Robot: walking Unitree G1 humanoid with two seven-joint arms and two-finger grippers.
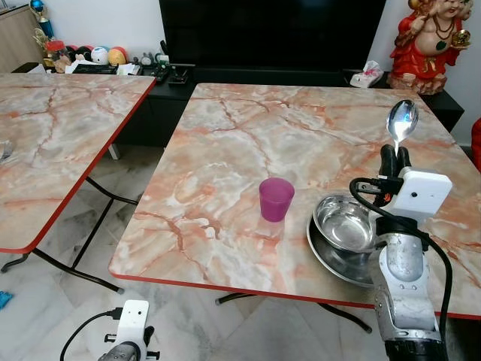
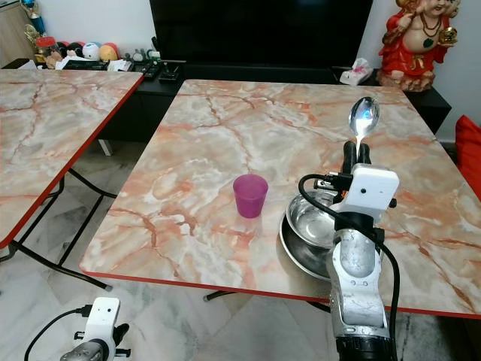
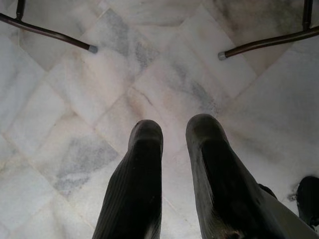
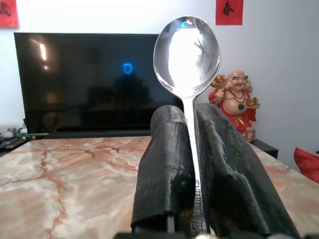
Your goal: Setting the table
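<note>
My right gripper (image 1: pixel 395 154) is raised above the marble table (image 1: pixel 248 143) and shut on the handle of a steel spoon (image 1: pixel 402 120), whose bowl points up. The wrist view shows the spoon (image 4: pixel 187 55) pinched between the two black fingers (image 4: pixel 167 164). Just below and left of that arm, a steel bowl (image 1: pixel 343 223) sits inside a steel plate (image 1: pixel 331 256) near the table's front right edge. A purple cup (image 1: pixel 276 198) stands upright to the left of the bowl. My left gripper (image 3: pixel 174 132) hangs low over the floor, its fingers slightly apart and holding nothing.
A second marble table (image 1: pixel 52 128) stands at the left, with a gap of tiled floor (image 1: pixel 128 248) between. Behind are a dark TV (image 1: pixel 270 34), a low black cabinet with clutter (image 1: pixel 98 59) and a red figurine (image 1: pixel 428 45). Table legs (image 3: pixel 50 32) stand on the floor ahead of my left gripper.
</note>
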